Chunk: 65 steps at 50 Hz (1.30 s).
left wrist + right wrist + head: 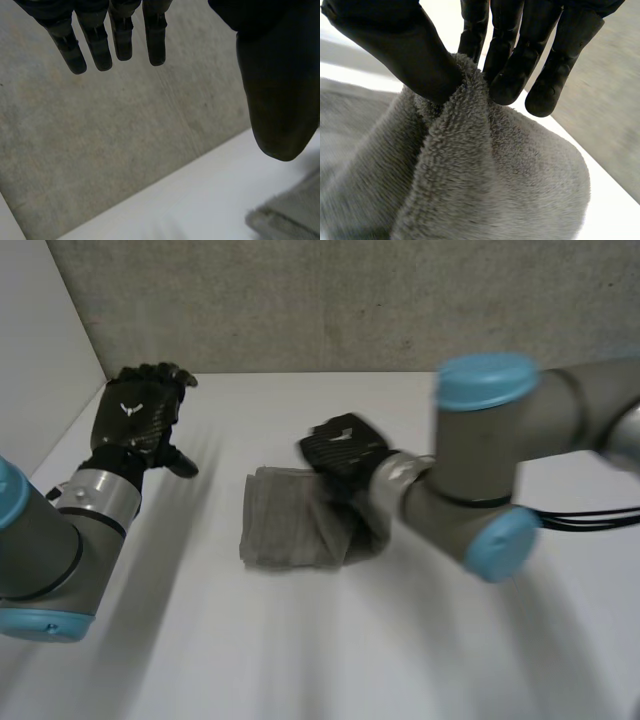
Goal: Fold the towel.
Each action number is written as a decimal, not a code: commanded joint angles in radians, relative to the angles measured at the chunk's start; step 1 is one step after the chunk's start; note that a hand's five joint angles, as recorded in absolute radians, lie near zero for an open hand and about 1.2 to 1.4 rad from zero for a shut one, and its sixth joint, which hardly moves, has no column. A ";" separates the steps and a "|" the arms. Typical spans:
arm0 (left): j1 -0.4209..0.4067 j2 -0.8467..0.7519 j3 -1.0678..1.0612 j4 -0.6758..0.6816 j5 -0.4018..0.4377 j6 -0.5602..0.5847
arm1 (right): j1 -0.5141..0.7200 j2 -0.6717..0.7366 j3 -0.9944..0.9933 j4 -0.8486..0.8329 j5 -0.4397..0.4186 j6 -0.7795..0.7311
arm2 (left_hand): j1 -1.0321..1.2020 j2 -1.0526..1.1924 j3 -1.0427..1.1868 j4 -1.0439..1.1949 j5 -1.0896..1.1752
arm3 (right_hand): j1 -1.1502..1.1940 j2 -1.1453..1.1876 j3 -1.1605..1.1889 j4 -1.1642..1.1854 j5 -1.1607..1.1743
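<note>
Head view shows the grey towel (290, 520) lying bunched in a rough fold at the middle of the white tabletop (300, 660), with the right robot hand (345, 448) on its far right edge. Right wrist view makes the grip plain — thumb and fingers (507, 75) pinch a raised ridge of the pile between them. Left robot hand (140, 415) hovers well apart, near the tabletop's far left corner — fingers straight and spread, holding nothing.
</note>
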 commanded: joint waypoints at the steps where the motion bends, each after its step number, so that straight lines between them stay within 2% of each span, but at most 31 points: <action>1: 0.005 0.030 0.010 0.001 -0.005 -0.045 | 0.139 0.237 -0.300 0.065 0.003 0.004 | -0.082 -0.065 -0.073 -0.071 -0.042 | 0.092 0.125 0.063 0.056 0.075; 5: 0.011 0.032 0.010 0.001 -0.011 -0.048 | 0.167 0.358 -0.447 0.103 0.021 0.005 | -0.082 -0.065 -0.073 -0.071 -0.042 | 0.092 0.125 0.063 0.056 0.075; 8: 0.014 0.030 0.010 0.001 -0.013 -0.048 | 0.168 0.377 -0.477 0.123 0.037 0.005 | -0.082 -0.065 -0.073 -0.071 -0.042 | 0.028 0.061 0.000 -0.007 0.011; 10: 0.019 0.029 0.011 0.001 -0.014 -0.048 | 0.170 0.380 -0.498 0.161 0.066 0.011 | -0.082 -0.065 -0.073 -0.071 -0.042 | -0.793 -0.760 -0.821 -0.828 -0.810; 11: 0.019 0.029 0.011 0.001 -0.014 -0.048 | 0.170 0.380 -0.498 0.162 0.066 0.011 | -0.082 -0.065 -0.073 -0.071 -0.042 | -0.796 -0.764 -0.825 -0.832 -0.814; 12: 0.020 0.029 0.014 0.001 -0.014 -0.048 | 0.170 0.369 -0.494 0.180 0.072 0.018 | -0.082 -0.065 -0.073 -0.071 -0.042 | -0.942 -0.909 -0.971 -0.977 -0.959; 16: 0.019 0.018 0.040 0.001 -0.016 -0.049 | 0.155 0.294 -0.469 0.249 0.090 0.063 | -0.082 -0.065 -0.073 -0.071 -0.042 | -1.113 -1.080 -1.141 -1.148 -1.130; 20: 0.013 0.009 0.066 -0.001 -0.017 -0.057 | 0.122 0.213 -0.405 0.271 0.117 0.143 | -0.079 -0.062 -0.070 -0.068 -0.039 | -1.130 -1.097 -1.158 -1.165 -1.147; 22: -0.001 -0.014 0.094 -0.002 -0.017 -0.086 | 0.060 0.116 -0.309 0.272 0.124 0.206 | -0.073 -0.056 -0.064 -0.063 -0.033 | -1.130 -1.097 -1.158 -1.165 -1.147; 26: -0.020 -0.042 0.126 -0.008 -0.016 -0.135 | -0.002 0.025 -0.196 0.254 0.120 0.217 | -0.062 -0.044 -0.052 -0.051 -0.022 | -1.130 -1.097 -1.158 -1.165 -1.147; 29: -0.078 -0.127 0.196 -0.028 -0.010 -0.210 | -0.092 -0.056 -0.061 0.199 0.118 0.217 | -0.041 -0.024 -0.032 -0.030 -0.001 | -1.130 -1.097 -1.158 -1.165 -1.147; 32: -0.095 -0.163 0.226 -0.037 -0.005 -0.218 | -0.115 -0.074 -0.021 0.178 0.117 0.219 | -0.038 -0.021 -0.029 -0.027 0.002 | -1.130 -1.097 -1.158 -1.165 -1.147; 35: -0.150 -0.290 0.316 -0.086 0.000 -0.217 | -0.158 -0.105 0.078 0.117 0.114 0.229 | -0.023 -0.006 -0.014 -0.013 0.017 | -1.130 -1.097 -1.158 -1.165 -1.147; 41: -0.194 -0.399 0.378 -0.140 0.001 -0.194 | -0.169 -0.103 0.137 0.057 0.114 0.232 | -0.020 -0.003 -0.011 -0.010 0.019 | -1.130 -1.097 -1.158 -1.165 -1.147; 49: -0.234 -0.471 0.379 -0.151 0.001 -0.071 | -0.168 -0.028 0.135 0.005 0.112 0.231 | -0.023 -0.006 -0.014 -0.013 0.017 | -1.130 -1.097 -1.158 -1.165 -1.147; 58: -0.216 -0.448 0.316 -0.151 0.001 -0.056 | -0.152 0.062 0.045 0.004 0.114 0.234 | -0.026 -0.009 -0.017 -0.016 0.014 | -1.130 -1.097 -1.158 -1.165 -1.147; 65: -0.152 -0.395 0.208 -0.143 0.001 -0.054 | -0.090 0.185 -0.104 0.016 0.100 0.280 | -0.026 -0.009 -0.017 -0.016 0.014 | -1.130 -1.097 -1.158 -1.165 -1.147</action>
